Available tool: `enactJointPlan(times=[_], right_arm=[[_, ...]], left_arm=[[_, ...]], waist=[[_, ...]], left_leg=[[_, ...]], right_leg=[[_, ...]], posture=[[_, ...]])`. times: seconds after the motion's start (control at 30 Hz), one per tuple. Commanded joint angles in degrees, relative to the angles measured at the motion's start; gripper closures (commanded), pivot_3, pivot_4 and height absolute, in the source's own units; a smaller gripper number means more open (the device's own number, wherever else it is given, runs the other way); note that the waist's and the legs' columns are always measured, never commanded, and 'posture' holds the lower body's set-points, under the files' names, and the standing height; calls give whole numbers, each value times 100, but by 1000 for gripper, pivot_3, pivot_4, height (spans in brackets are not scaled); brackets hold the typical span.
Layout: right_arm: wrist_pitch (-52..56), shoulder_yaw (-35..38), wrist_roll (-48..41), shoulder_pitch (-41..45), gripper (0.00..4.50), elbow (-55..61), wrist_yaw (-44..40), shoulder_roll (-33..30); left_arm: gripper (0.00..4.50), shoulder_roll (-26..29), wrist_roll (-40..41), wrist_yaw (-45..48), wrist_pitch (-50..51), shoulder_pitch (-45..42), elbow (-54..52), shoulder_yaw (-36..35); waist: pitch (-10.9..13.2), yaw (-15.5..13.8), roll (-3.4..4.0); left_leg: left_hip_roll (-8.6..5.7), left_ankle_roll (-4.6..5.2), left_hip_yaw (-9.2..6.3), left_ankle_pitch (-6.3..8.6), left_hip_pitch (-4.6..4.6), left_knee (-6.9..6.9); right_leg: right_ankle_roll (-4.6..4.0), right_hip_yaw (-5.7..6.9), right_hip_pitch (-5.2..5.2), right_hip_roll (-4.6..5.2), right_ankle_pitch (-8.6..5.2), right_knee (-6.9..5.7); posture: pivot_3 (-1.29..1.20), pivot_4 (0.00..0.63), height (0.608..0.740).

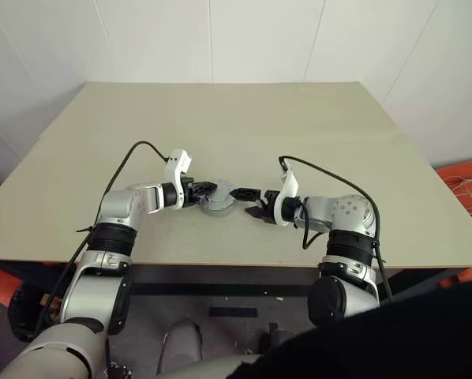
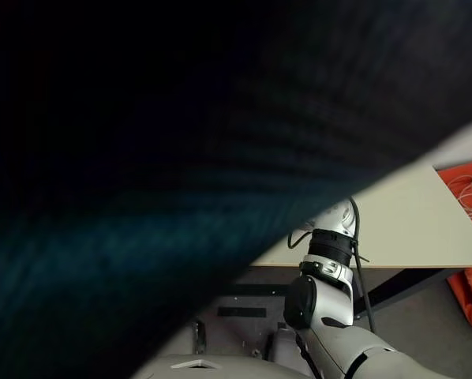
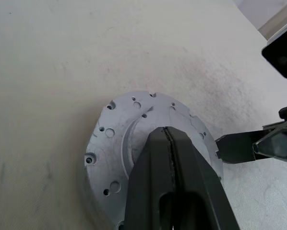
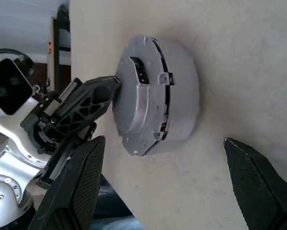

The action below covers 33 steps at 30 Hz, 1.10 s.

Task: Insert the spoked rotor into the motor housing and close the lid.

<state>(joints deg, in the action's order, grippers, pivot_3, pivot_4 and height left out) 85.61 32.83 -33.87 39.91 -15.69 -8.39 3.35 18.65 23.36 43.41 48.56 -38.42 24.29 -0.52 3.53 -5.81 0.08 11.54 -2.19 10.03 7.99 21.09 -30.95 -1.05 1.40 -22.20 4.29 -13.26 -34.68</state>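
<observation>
A dark blurred mass (image 2: 181,158), nearest the lens, blocks most of the right eye view. The left gripper (image 1: 212,192), fingers pressed together, is seen resting on the closed motor housing (image 1: 218,204) near the table's (image 1: 244,126) front edge. The right gripper (image 1: 248,202) is spread wide just beside it. The housing's interior is concealed.

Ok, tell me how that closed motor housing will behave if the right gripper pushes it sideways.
The motor housing looks like solid grey metal, so probably stiff and heavy for its size. It sits squat and flat on the table, so it would likely slide rather than tip or roll. The shut left gripper presses on top, which should resist sliding.
</observation>
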Motion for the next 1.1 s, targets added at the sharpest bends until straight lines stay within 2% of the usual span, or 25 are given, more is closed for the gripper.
enactJointPlan(times=[0.03, 0.27, 0.5, 0.8, 1.1], right_arm=[[-474, -264, 105, -70, 36, -247, -105, -100], [-1061, -584, 126, -27, 36, -725, -214, -41], [-1556, -926, 115, 159, 36, -1206, -281, 149], [-1761, -1080, 76, 239, 36, -1490, -342, 113], [-1956, -1227, 41, 427, 36, -1711, -368, 370]], left_arm=[[4500, 88, -139, -28, 101, 99, 58, 119], [4500, 93, -135, -27, 103, 102, 43, 122], [4500, 78, -166, -43, 96, 142, -6, 106], [4500, 92, -145, -77, 138, 239, -105, 56], [4500, 51, -156, -85, 137, 236, -112, 68]], waist=[[-1, 1, 1], [-3, 18, -1], [-3, 40, -1], [-3, 51, -1], [-3, 78, -1]], left_leg=[[1, -1, 0, -1, -1, 0], [3, -1, -3, 0, -31, 0], [5, 0, -26, 0, -98, 0], [11, 4, -52, 6, -136, 2], [11, 2, -51, 8, -156, 29]], right_leg=[[0, 0, 0, 0, 0, -1], [3, 1, 11, 0, -1, -2], [6, 20, 10, 1, -3, 6], [6, 47, -1, 0, -3, 21], [6, 48, -17, 0, -3, 24]], posture=[[0, 0, 740], [0, 0, 740], [0, 0, 740], [0, 0, 740], [0, 0, 740]])
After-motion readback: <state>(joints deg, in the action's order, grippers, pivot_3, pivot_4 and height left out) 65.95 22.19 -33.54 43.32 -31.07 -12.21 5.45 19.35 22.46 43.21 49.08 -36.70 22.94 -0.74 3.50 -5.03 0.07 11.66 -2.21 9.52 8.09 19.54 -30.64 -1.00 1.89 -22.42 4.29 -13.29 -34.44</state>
